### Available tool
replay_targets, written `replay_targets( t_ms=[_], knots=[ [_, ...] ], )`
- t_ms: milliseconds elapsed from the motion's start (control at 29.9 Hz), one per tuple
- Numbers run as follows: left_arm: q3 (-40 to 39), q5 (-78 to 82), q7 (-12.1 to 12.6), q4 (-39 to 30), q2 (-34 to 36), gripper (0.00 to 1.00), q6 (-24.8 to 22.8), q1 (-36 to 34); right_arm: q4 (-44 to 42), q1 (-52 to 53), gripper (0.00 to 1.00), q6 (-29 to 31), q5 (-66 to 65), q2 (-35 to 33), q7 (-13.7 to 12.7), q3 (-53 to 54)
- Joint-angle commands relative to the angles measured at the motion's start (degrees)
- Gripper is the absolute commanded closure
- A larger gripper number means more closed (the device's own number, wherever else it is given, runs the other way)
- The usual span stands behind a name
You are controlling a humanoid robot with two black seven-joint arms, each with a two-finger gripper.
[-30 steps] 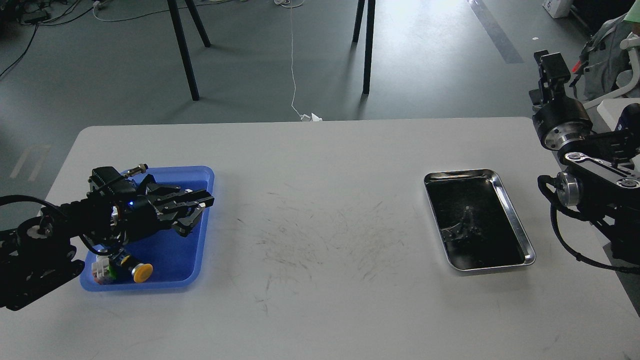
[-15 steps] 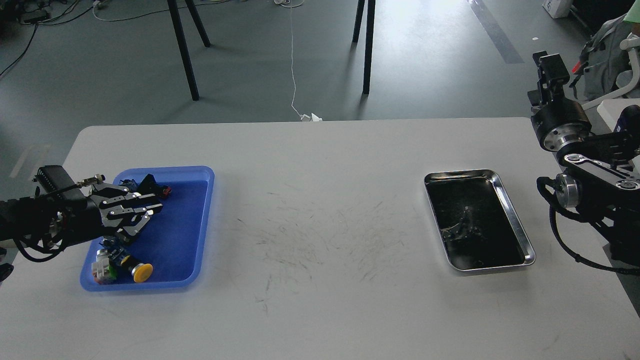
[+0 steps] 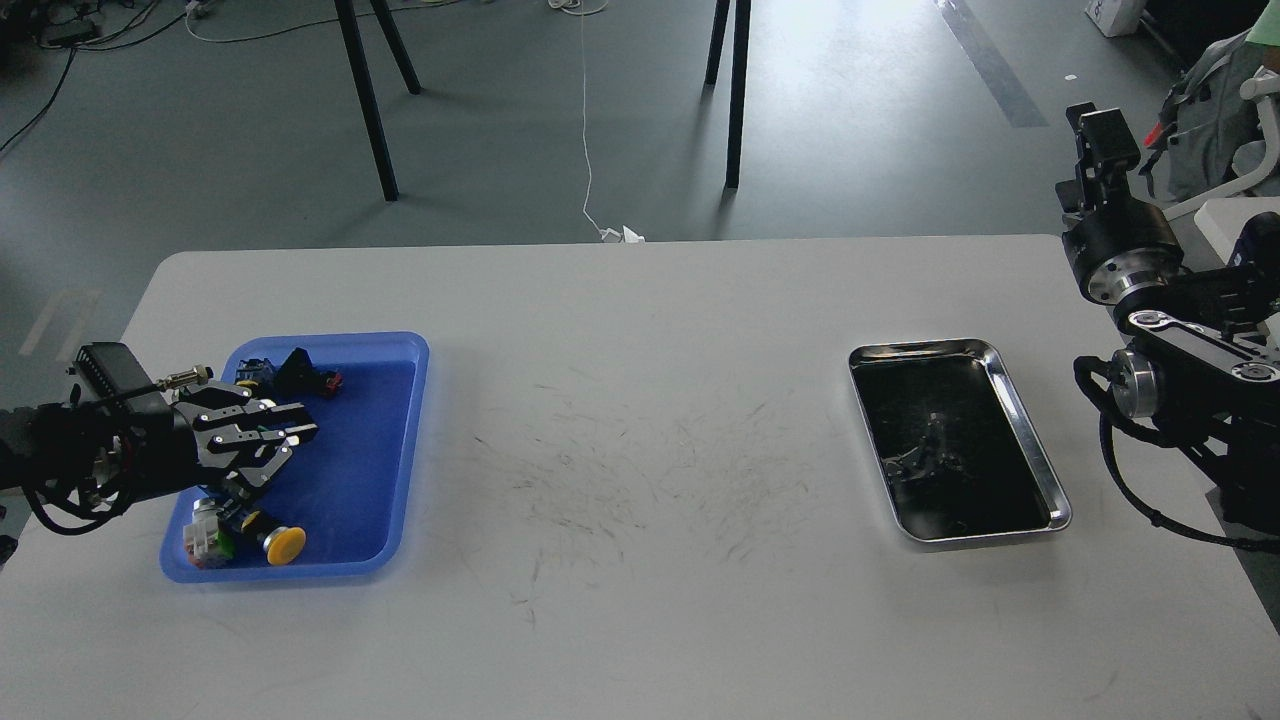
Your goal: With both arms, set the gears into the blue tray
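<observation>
Head view: left gripper (image 3: 290, 437) sits over the near-left part of the blue tray (image 3: 400, 480), fingers close together, nothing visibly held. Gears too small to make out; only a pale smudge shows in the steel tray (image 3: 1030, 440), nearer the right arm. Right gripper (image 3: 1095, 130) is raised off the table's far right, state unclear.

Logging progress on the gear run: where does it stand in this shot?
Done: can't confirm; no gears are discernible in the blue tray, only push-button switches. In hand: nothing visible; the left gripper hovers over the tray's left side, the right gripper is raised off the table's right edge. Left: the steel tray holds no visible pieces, only a pale smudge.
</observation>
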Motion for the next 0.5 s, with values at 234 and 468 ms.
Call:
replay_targets(
  t_ms=[234,468],
  knots=[
    [-0.06,-0.66,0.00,1.15,-1.86,0.72,-0.01,-0.13,0.00,-0.04,0.05,0.05,-0.06,-0.07,0.02,-0.18],
    [-0.06,-0.66,0.00,2.21,-1.86,0.65,-0.01,-0.22,0.09,-0.04,0.05,0.05,-0.06,-0.07,0.02,-0.36]
  ],
)
